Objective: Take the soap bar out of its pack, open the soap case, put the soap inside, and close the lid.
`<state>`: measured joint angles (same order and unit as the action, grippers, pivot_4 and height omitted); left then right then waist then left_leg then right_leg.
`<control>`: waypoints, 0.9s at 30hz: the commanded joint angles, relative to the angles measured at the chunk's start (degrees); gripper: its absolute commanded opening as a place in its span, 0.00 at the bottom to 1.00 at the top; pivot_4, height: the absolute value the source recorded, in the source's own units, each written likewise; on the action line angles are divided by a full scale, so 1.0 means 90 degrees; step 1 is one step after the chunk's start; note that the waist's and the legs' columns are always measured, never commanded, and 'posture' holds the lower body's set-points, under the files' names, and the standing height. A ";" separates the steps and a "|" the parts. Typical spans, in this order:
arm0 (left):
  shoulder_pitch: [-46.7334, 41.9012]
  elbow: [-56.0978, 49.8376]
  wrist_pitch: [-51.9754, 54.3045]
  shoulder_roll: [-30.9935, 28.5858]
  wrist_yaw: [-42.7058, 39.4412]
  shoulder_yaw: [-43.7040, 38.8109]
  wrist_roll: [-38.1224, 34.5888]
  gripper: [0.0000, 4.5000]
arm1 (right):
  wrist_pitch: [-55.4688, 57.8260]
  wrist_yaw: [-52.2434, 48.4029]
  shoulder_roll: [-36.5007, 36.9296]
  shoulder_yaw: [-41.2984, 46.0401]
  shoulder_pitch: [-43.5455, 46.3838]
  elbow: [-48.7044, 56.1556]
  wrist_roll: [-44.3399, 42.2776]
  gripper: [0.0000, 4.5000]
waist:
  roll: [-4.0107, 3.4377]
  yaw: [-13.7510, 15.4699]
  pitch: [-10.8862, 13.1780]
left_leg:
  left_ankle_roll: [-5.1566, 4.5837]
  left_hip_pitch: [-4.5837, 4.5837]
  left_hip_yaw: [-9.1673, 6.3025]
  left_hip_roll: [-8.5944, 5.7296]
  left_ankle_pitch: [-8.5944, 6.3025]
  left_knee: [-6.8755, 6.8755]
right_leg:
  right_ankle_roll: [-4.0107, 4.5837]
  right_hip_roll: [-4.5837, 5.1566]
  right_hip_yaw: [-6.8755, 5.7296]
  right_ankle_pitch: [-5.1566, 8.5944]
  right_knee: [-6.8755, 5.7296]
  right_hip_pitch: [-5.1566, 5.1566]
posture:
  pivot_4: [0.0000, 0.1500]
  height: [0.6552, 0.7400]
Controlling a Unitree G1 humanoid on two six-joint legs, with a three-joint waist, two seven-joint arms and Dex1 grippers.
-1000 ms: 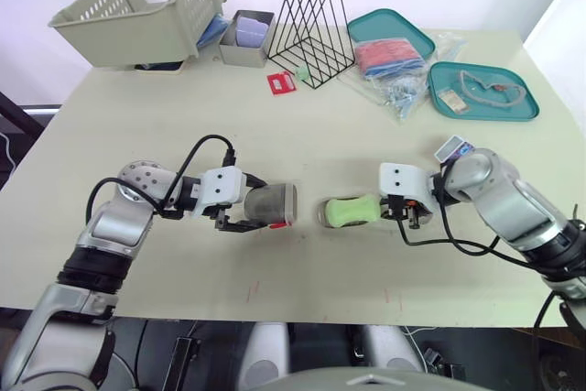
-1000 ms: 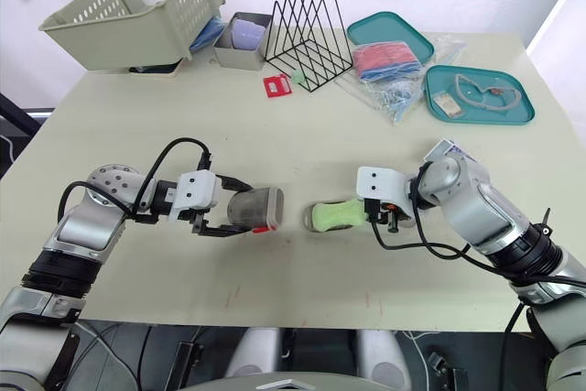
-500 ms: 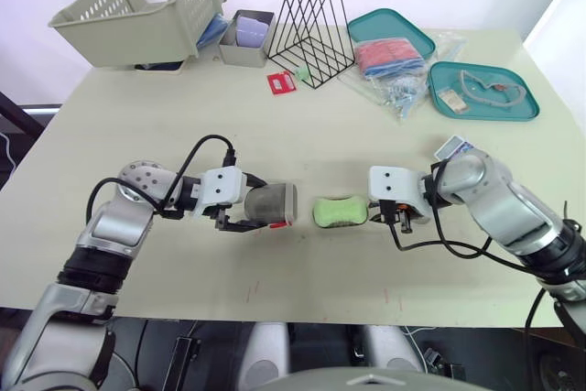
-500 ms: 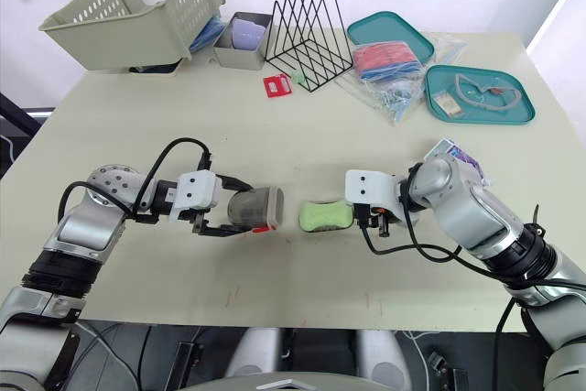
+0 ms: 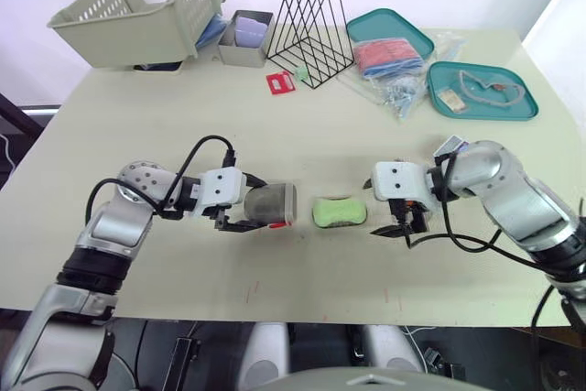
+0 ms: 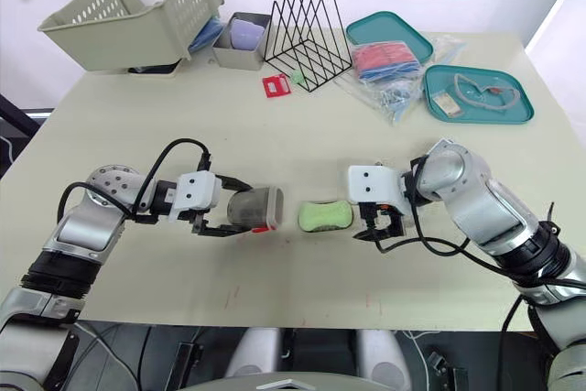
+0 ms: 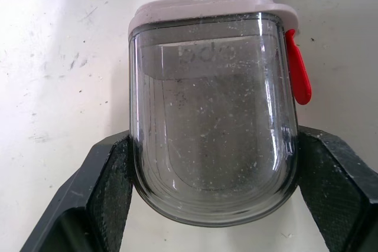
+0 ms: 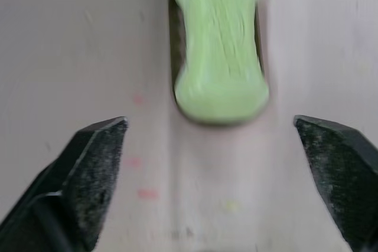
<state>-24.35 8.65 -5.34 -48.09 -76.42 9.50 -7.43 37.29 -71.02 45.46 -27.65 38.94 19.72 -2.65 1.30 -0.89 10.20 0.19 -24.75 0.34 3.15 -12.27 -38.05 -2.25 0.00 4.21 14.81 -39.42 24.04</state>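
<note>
- While the soap bar lies on the worktop, the right gripper jaws stand apart just beside it.
- Left gripper jaws clamp the clear soap case.
- Soap is likely firm and slippery: grip its waist.

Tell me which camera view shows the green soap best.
The right wrist view. There the soap lies whole and close, just beyond the open right gripper. The two head views show it small on the table, between the case and that gripper. The left wrist view shows a green edge past the case.
</note>
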 commanded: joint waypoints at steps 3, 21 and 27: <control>0.0122 -0.0109 -0.0026 -0.0084 0.0091 -0.0101 0.0034 0.77 | 0.0151 0.0232 -0.0459 -0.0320 0.0437 -0.0202 0.0290 1.00 | 0.0000 -0.0004 0.0000 | 0.0000 0.0001 0.0001 0.0000 0.0000 0.0000 | 0.0001 0.0000 0.0000 0.0000 0.0000 0.0000 | 1.00 1.00; 0.0370 -0.0408 0.0108 -0.0247 0.0199 -0.0184 -0.0076 0.77 | -0.0012 0.0189 -0.0871 -0.0727 0.0431 -0.0892 0.0635 1.00 | -0.0001 -0.0021 0.0000 | 0.0000 0.0001 0.0001 0.0002 0.0000 0.0004 | 0.0002 -0.0002 -0.0001 0.0000 -0.0001 0.0002 | 1.00 1.00; 0.0325 -0.0383 0.0120 -0.0266 0.0182 -0.0187 -0.0069 0.77 | 0.0079 0.0186 -0.0959 -0.0743 0.0421 -0.1008 0.0669 0.82 | -0.0001 -0.0023 0.0000 | 0.0000 0.0001 0.0002 0.0002 0.0000 0.0004 | 0.0002 -0.0002 -0.0001 0.0000 -0.0001 0.0003 | 1.00 1.00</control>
<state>-21.71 6.10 -4.31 -49.47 -74.63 8.79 -8.17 37.88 -69.32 36.87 -34.99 42.22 9.95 3.33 1.29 -1.10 10.20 0.20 -24.74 0.36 3.17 -12.27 -38.01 -2.23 -0.02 4.20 14.80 -39.43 24.07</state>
